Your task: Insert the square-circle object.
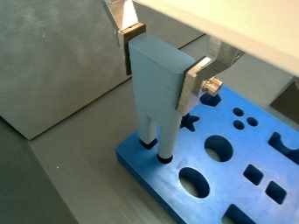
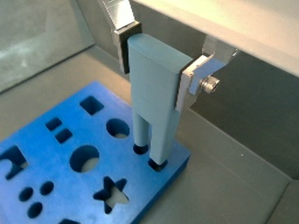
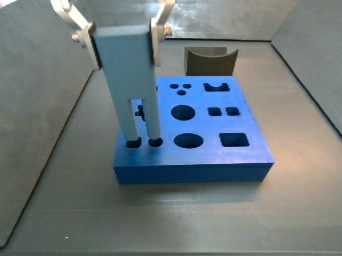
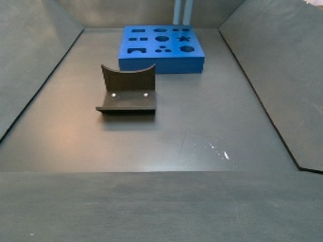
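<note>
The square-circle object (image 1: 158,83) is a tall pale blue-grey slab standing upright, also seen in a wrist view (image 2: 158,87) and a side view (image 3: 127,75). My gripper (image 1: 163,59) is shut on its upper part, one pad on each narrow side. The ends of its two thin legs hover just above two holes at a corner of the flat blue board (image 1: 228,171). The board also shows in a wrist view (image 2: 59,166) and in both side views (image 3: 187,172) (image 4: 164,64). In a side view only the legs (image 4: 184,11) show at the far end.
A dark brown curved block (image 4: 127,90) lies on the grey floor apart from the board, also seen behind the board in a side view (image 3: 210,60). Grey walls enclose the floor on three sides. The board's shaped holes are unfilled.
</note>
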### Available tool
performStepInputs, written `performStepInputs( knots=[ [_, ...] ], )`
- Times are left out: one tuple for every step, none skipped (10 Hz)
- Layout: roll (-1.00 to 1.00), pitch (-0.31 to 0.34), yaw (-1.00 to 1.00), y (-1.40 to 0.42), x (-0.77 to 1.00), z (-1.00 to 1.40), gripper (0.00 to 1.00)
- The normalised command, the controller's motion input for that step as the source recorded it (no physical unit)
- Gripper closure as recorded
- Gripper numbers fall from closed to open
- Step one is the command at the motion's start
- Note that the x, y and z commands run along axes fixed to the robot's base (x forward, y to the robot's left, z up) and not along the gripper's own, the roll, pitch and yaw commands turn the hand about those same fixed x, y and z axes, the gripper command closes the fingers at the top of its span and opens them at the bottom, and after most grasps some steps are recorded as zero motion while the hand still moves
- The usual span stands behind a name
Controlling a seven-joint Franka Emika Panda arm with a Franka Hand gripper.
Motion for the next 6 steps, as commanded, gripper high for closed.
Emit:
performStepInputs(
  knots=[
    [0.07, -0.024, 0.18, 0.01, 0.09, -0.27, 1.00],
    [0.00, -0.004, 0.19, 0.07, 0.13, -0.32, 1.00],
    [0.00, 0.000, 0.19, 0.05, 0.19, -0.30, 1.00],
    [0.00, 0.000, 0.16, 0.00, 0.24, -0.28, 1.00],
    [-0.01, 0.000, 0.00, 0.00, 0.07, -0.20, 1.00],
    [-0.08, -0.050, 0.04, 0.00, -0.08, -0.10, 1.00]
  ],
)
